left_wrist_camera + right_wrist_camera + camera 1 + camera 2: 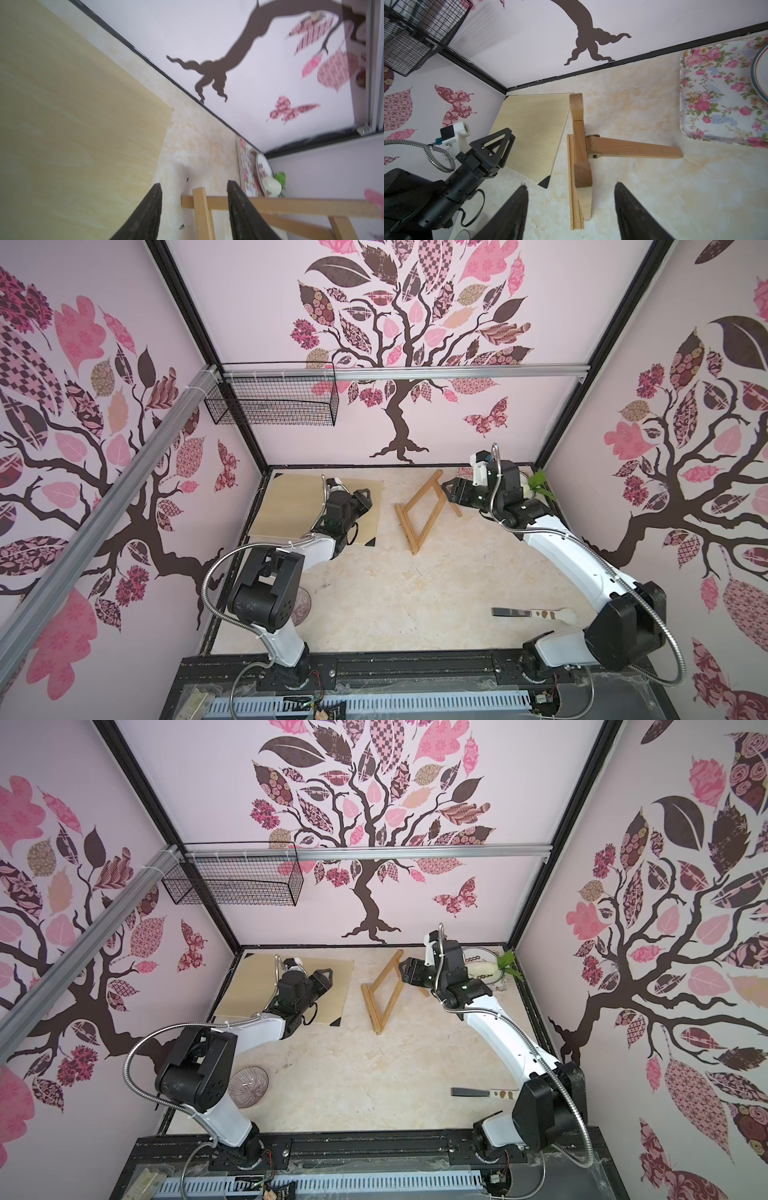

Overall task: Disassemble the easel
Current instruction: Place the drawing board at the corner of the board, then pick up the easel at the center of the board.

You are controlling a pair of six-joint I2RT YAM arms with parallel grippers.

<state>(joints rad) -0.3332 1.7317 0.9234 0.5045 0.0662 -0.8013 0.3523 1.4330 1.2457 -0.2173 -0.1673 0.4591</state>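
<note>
My right gripper [571,209] stands parted with nothing held, its jaws either side of the easel [419,512], not touching the wood. My left gripper [193,209] is parted too, empty, over the pale board [286,506], near the easel's ledge. The easel sits mid-table toward the back wall. A floral tray [708,104] in the back right corner carries a plate [760,70]. The near table is mostly bare marble.

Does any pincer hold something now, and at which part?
Nothing is held. Both the left pincer and the right pincer stand open near the easel, without gripping it.
</note>
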